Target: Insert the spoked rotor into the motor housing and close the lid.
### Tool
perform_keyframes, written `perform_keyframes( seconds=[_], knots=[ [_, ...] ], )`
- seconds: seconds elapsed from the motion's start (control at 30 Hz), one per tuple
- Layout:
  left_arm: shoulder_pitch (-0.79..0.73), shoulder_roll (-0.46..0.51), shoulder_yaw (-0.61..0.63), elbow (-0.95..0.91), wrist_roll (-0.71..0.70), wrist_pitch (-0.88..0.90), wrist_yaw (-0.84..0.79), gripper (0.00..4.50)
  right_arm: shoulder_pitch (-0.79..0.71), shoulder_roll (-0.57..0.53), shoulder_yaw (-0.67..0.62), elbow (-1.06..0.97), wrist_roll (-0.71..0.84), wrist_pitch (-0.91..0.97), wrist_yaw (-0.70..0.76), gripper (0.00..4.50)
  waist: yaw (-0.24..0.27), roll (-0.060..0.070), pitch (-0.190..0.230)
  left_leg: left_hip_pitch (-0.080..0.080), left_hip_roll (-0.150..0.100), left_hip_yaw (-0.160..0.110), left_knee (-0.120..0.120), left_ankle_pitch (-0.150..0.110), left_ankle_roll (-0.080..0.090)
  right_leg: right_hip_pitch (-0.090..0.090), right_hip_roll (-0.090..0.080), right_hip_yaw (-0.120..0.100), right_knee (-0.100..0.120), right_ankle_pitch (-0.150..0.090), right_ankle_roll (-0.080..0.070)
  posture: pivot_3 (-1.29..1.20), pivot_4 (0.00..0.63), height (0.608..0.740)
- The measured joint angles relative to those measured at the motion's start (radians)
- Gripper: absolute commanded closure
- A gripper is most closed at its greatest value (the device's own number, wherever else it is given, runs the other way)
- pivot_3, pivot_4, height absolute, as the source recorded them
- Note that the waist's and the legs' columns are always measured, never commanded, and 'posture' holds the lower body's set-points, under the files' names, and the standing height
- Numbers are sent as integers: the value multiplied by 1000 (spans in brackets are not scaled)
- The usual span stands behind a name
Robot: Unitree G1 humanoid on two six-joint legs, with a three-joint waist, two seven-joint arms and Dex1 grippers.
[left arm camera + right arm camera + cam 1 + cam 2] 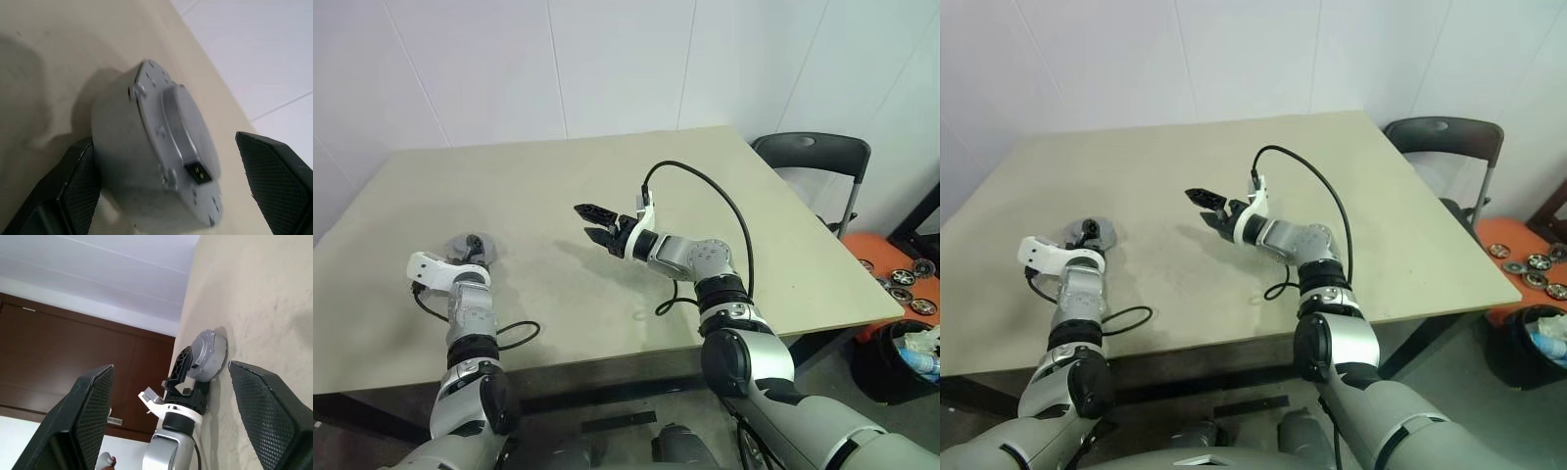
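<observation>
The motor housing (117,132) and the lid (188,127) show as one closed grey round drum on the table's left side, also seen as the drum (470,245). The flat grey face carries a small black connector. Where lid and housing meet I cannot tell. The spoked rotor is hidden. My left gripper (171,161) is open, its fingers (274,181) spread on either side of the drum, one close to its wall and the other clearly apart. My right gripper (584,221) hovers open over the table's middle with nothing between its fingers.
The beige table (607,157) has its front edge close to me. A black cable (705,191) loops above my right arm. A black chair (813,157) stands at the table's right. On the floor beside it are an orange box (901,279) with round parts and a dark bin (901,362).
</observation>
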Motion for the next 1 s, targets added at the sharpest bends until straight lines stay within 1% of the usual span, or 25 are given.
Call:
perform_keyframes(
  seconds=[0.2,0.33,0.4,0.47,0.57,0.67,0.73,0.8,0.87,0.9,1.0],
  knots=[
    [14,17,-10,-2,67,-51,134,61,0,-4,8,0,-10,-5,6,598,-26,0,-1,3,1,2,-1,0,0,1,1,3,0,0,0,0,0,740],
    [37,28,-20,-9,122,-85,220,61,0,-6,12,1,-14,-11,11,598,-31,0,-1,5,1,3,-4,0,0,1,1,4,0,0,0,0,0,740],
    [58,43,-18,-16,154,-105,275,61,0,-6,15,1,-18,-11,13,598,-29,0,-1,5,2,3,-4,0,0,1,2,4,0,0,0,0,0,740],
    [77,51,-32,-18,191,-114,298,61,0,-6,18,1,-20,-11,18,598,-20,0,-1,5,1,3,-3,0,0,2,1,4,0,0,0,0,0,740],
    [112,70,-71,-24,260,-141,296,61,5,-5,39,0,-33,-10,34,598,-10,-1,-1,2,0,2,-2,0,0,1,2,2,-1,0,0,0,0,740],
    [122,93,-160,-82,320,-194,164,61,33,-10,94,-30,-68,-16,62,598,19,-2,-1,-2,-1,0,1,0,0,-2,2,0,-1,1,0,0,0,740],
    [120,99,-215,-165,318,-211,28,61,64,-13,156,-90,-98,-29,101,598,37,-1,-1,-3,-1,0,1,0,0,-2,1,0,-1,1,0,0,0,740],
    [119,99,-263,-247,302,-212,-96,61,87,-14,217,-147,-132,-63,139,598,43,-1,-1,-3,-3,0,1,0,0,-2,0,-1,-2,1,0,0,0,740],
    [120,100,-304,-306,282,-197,-209,61,107,-31,277,-199,-188,-138,166,598,42,-1,-1,-3,-3,0,1,0,0,-2,-1,-1,-3,1,1,0,0,740],
    [123,105,-332,-331,269,-180,-279,61,113,-51,315,-204,-248,-223,156,598,41,-1,-1,-3,-3,0,1,0,0,-2,-1,-1,-3,1,1,0,0,740],
    [147,124,-380,-389,242,-128,-428,61,139,-111,376,-202,-385,-419,140,598,38,0,0,-2,-3,0,0,0,0,-1,0,-1,-3,1,1,0,0,740]
  ],
)
